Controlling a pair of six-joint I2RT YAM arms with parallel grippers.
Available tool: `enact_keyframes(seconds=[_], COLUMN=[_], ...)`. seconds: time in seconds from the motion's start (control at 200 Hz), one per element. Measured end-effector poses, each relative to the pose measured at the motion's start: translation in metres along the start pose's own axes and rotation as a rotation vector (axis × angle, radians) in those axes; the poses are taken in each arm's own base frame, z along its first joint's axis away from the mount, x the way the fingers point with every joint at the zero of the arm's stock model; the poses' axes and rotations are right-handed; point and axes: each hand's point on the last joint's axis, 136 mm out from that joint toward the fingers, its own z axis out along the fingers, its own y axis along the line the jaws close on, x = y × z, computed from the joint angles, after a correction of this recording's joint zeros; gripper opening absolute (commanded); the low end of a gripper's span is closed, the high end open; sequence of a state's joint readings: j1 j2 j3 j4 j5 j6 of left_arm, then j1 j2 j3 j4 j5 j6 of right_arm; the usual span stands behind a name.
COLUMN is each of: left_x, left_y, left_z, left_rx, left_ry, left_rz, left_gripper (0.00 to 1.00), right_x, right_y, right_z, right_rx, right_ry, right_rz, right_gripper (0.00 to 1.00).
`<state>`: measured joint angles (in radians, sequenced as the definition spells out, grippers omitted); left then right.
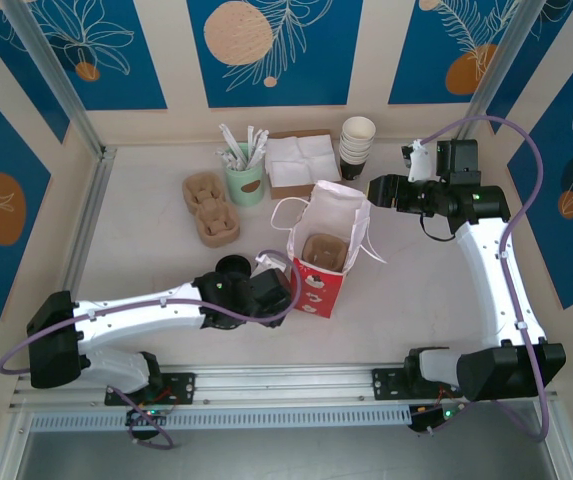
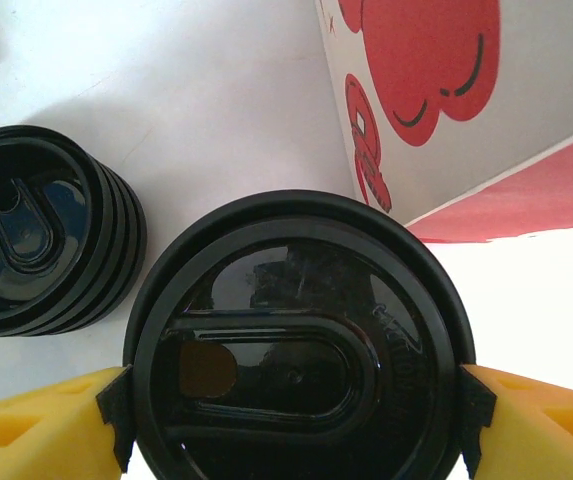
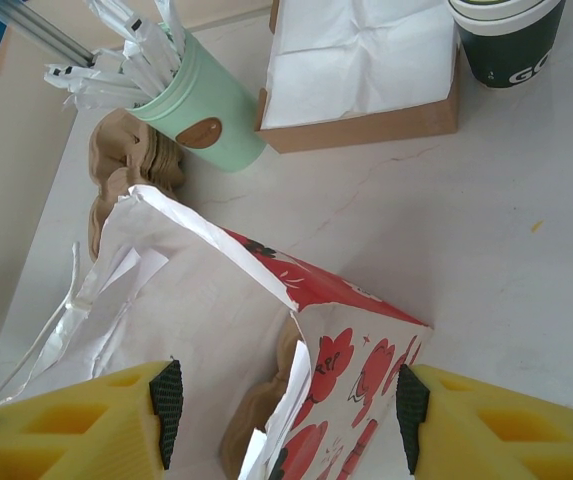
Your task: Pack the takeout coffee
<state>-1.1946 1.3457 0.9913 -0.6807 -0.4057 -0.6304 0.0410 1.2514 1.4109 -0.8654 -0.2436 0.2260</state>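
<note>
The takeout coffee (image 2: 296, 340) is seen from above in the left wrist view, its round black lid between the yellow fingers. My left gripper (image 2: 296, 420) is shut on it, with a black pad (image 2: 116, 415) against each side of the lid. The cup stands on the table right beside the red flowered paper bag (image 2: 416, 70). In the top view the left gripper (image 1: 282, 290) is at the bag's (image 1: 318, 285) near left corner. My right gripper (image 3: 286, 400) hangs open over the bag's right wall (image 3: 366, 380), touching nothing. A brown cup carrier (image 1: 324, 250) lies inside the bag.
A low stack of loose black lids (image 2: 36, 240) sits just left of the coffee. At the back are a pile of cardboard carriers (image 1: 210, 207), a mint cup of stirrers (image 1: 245, 180), a box of napkins (image 1: 301, 160) and a stack of lidless cups (image 1: 357, 145).
</note>
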Motion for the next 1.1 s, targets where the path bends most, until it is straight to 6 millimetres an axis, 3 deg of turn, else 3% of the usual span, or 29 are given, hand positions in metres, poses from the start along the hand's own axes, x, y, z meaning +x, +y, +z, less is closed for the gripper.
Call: enact_keyframes(seconds=[0.755, 1.1], left_x=[-0.0028, -0.0080], left_y=[0.0002, -0.0051], left_z=[0.0029, 0.0076], left_rx=[-0.013, -0.004], left_ry=[-0.013, -0.032], left_rz=[0.000, -0.018], left_gripper=[0.85, 0.75], right_x=[-0.0015, -0.0013], right_y=[0.0021, 0.0013], right_z=[0.0023, 0.0037], right_rx=[-0.025, -0.024], right_ry=[-0.002, 0.002], right_rz=[0.001, 0.003], right_gripper=[0.61, 0.61])
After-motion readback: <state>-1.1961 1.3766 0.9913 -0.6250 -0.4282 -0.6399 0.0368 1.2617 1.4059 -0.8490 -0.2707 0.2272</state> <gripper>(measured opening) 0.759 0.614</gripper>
